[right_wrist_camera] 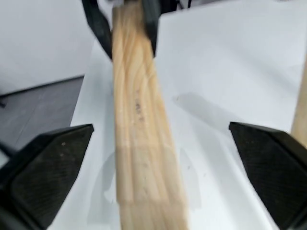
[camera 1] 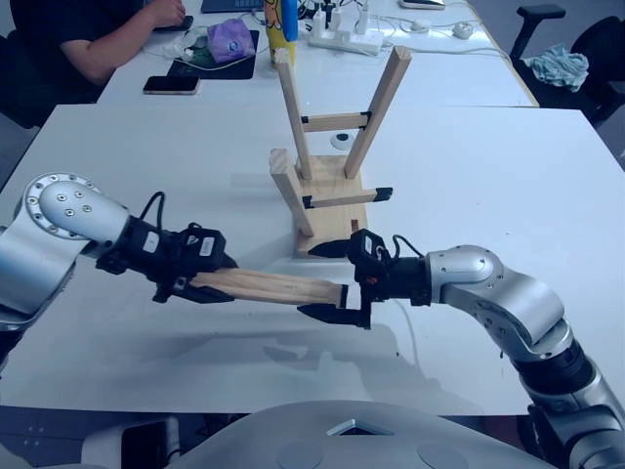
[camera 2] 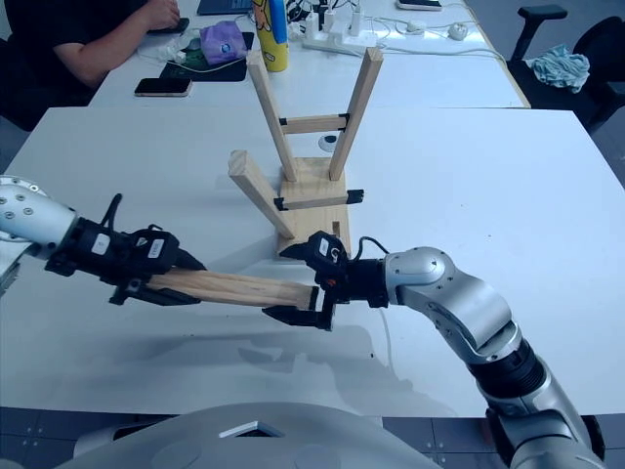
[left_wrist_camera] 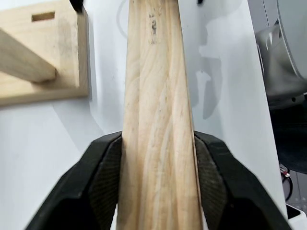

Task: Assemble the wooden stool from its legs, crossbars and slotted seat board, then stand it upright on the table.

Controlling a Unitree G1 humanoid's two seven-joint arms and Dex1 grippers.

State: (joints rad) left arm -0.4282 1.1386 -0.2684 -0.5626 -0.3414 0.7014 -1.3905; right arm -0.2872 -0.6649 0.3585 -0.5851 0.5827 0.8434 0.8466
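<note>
The partly built stool lies upside down mid-table: the seat board [camera 1: 330, 217] is flat, with two long legs [camera 1: 293, 107] pointing up, joined by a crossbar [camera 1: 335, 122]. A third leg [camera 1: 290, 198] carries a second crossbar [camera 1: 344, 198]. My left gripper [camera 1: 200, 280] is shut on one end of a loose wooden leg [camera 1: 269, 286], held level above the table's near part. My right gripper [camera 1: 338, 280] is open around the leg's other end, its fingers [right_wrist_camera: 53, 167] wide apart and off the wood [right_wrist_camera: 139, 129]. The left wrist view shows the pads [left_wrist_camera: 108, 182] clamping the leg [left_wrist_camera: 156, 120].
The table behind holds a phone [camera 1: 172, 85], a yellow bottle [camera 1: 281, 29], a power strip [camera 1: 347, 39] and a purple object [camera 1: 231, 41], with a seated person at the back left. A chair with a cloth [camera 1: 557, 63] stands at the far right.
</note>
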